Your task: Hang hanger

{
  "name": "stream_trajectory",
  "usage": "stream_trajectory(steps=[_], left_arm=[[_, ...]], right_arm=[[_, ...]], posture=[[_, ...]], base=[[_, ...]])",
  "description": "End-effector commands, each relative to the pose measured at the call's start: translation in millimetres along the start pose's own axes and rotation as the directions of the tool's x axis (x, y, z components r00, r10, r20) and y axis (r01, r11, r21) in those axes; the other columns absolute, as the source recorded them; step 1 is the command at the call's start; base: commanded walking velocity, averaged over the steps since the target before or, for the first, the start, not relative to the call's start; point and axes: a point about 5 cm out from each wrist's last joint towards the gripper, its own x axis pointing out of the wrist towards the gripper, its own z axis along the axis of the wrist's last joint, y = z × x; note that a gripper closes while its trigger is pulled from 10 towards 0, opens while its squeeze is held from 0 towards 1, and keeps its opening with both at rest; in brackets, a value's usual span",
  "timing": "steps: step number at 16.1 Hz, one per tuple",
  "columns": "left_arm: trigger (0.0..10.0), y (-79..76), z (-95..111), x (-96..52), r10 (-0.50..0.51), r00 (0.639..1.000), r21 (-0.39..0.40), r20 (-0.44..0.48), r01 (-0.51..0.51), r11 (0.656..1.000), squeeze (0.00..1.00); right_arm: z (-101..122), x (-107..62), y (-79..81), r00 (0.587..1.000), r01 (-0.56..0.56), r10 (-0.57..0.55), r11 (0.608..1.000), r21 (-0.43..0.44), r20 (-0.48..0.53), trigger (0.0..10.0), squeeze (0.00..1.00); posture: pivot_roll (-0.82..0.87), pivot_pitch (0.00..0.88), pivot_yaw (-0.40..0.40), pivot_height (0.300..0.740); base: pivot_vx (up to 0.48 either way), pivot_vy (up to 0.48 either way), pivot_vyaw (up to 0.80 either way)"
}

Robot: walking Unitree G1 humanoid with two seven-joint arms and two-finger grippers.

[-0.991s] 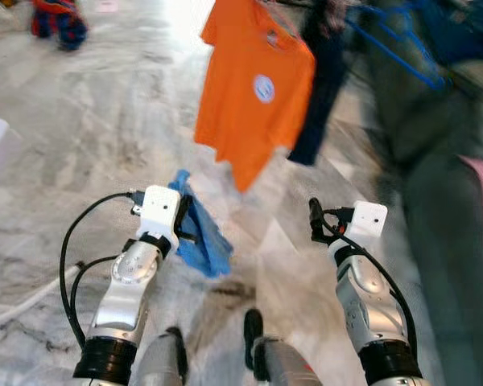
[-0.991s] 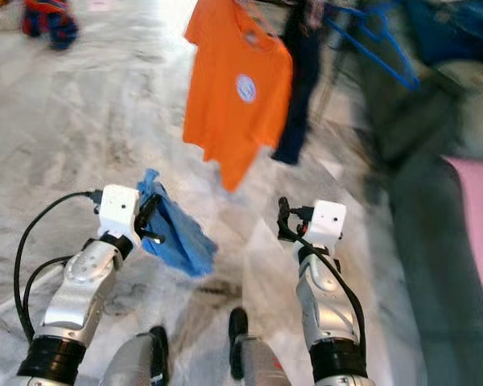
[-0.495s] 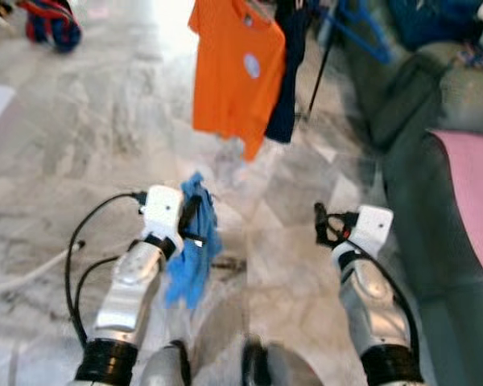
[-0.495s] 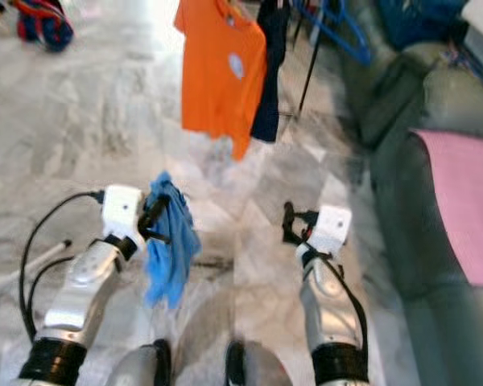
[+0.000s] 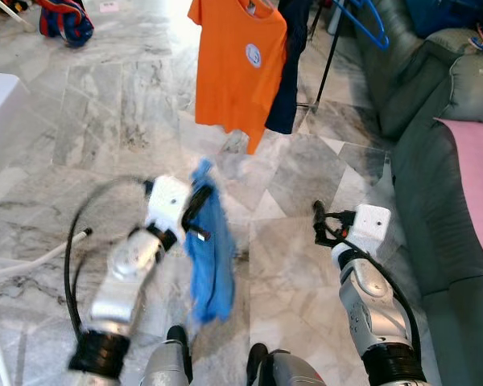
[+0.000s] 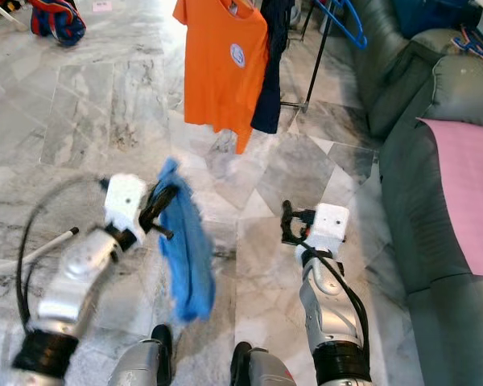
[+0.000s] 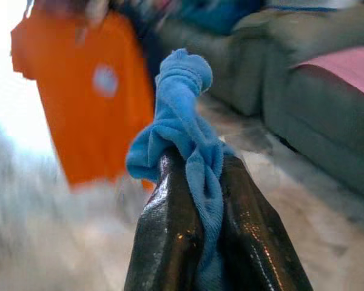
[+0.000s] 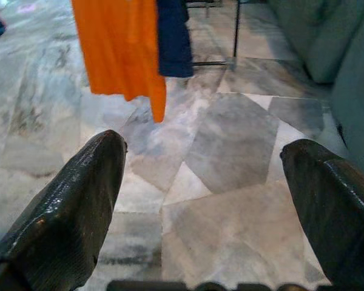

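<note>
Left hand (image 7: 197, 200): both black fingers (image 7: 167, 236) pressed together on a bunched fold of blue cloth (image 5: 211, 249). The cloth pokes out past the fingertips in the left wrist view and hangs down limp below the hand, clear of the marble floor (image 5: 105, 104), in the head views. No hanger frame can be made out inside the cloth. The left arm is raised in front of the body and slightly motion-blurred.

Right hand (image 8: 218, 182): fingers spread wide, nothing between them; it is held out over the floor tiles, well apart from the cloth.

Ahead of the robot: an orange T-shirt (image 5: 240, 68) with a small round chest logo hangs from above, and a dark navy garment (image 5: 290, 72) hangs just beside it on the robot's right. A thin black rack pole (image 5: 326, 56) runs down behind them to the floor. A blue hanger (image 5: 362, 24) hangs near the top of the pole.

A grey-green sofa (image 5: 435, 112) stands on the robot's right, with a pink sheet (image 5: 476, 185) lying on its seat. A red and blue bundle (image 5: 64, 18) lies on the floor at the far left. A white cable (image 5: 32, 265) trails across the floor on the left.
</note>
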Motion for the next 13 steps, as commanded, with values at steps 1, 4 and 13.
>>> stream_trajectory(steps=[1,4,13], left_arm=[[10.0,-1.9,19,4.7,-0.069,0.995,0.124,0.078,0.059,0.991,0.0],[10.0,18.7,55,9.1,-0.178,0.969,0.542,0.17,0.059,0.838,0.0],[10.0,73.6,82,12.5,-0.174,0.94,0.873,0.294,-0.19,0.449,0.0]], right_arm=[[-2,-3.2,-2.6,1.0,-0.014,0.014,1.0,-0.019,-0.006,10.0,0.0],[1,-1.0,-10.9,1.0,-0.006,0.005,0.999,-0.04,-0.004,10.0,0.0],[-5,-2.0,-1.6,1.0,-0.007,0.007,1.0,-0.028,-0.01,10.0,0.0]], posture=[[0.08,0.278,-0.079,0.74],[0.09,0.286,-0.071,0.74],[0.1,0.298,-0.036,0.74]], base=[[0.0,0.0,0.0],[0.0,0.0,0.0],[0.0,0.0,0.0]])
